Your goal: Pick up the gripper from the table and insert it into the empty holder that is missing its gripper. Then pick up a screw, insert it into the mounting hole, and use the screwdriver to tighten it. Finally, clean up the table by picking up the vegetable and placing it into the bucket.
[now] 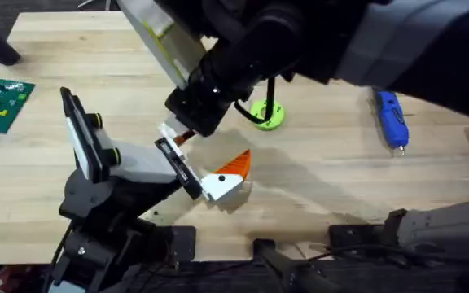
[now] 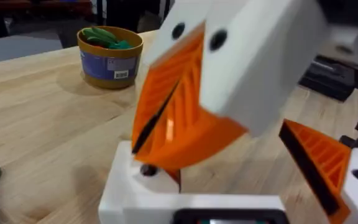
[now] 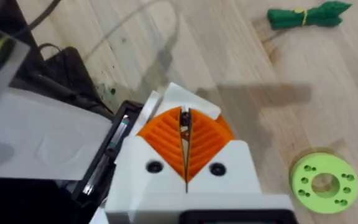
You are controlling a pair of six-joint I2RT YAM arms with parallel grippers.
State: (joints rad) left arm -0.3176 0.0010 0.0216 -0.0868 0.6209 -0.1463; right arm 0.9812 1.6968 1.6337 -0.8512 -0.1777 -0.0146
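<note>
The holder, a black and white arm with a panel of yellow-green knobs, stands at the lower left. At its end sits the white gripper block with its black mounting hole. My right gripper is shut on a thin dark screw, its orange pads pointing down right over that hole. It reaches in from the upper right. My left gripper is open, one orange-padded finger standing well apart. The blue screwdriver lies far right. The lime-green ring sits mid-table. The green vegetable lies beyond.
A flat green studded plate lies at the left edge. A yellow-brown tub with a blue label holds green items. Black mounts and cables line the front edge. The right arm hangs large over the table's back half.
</note>
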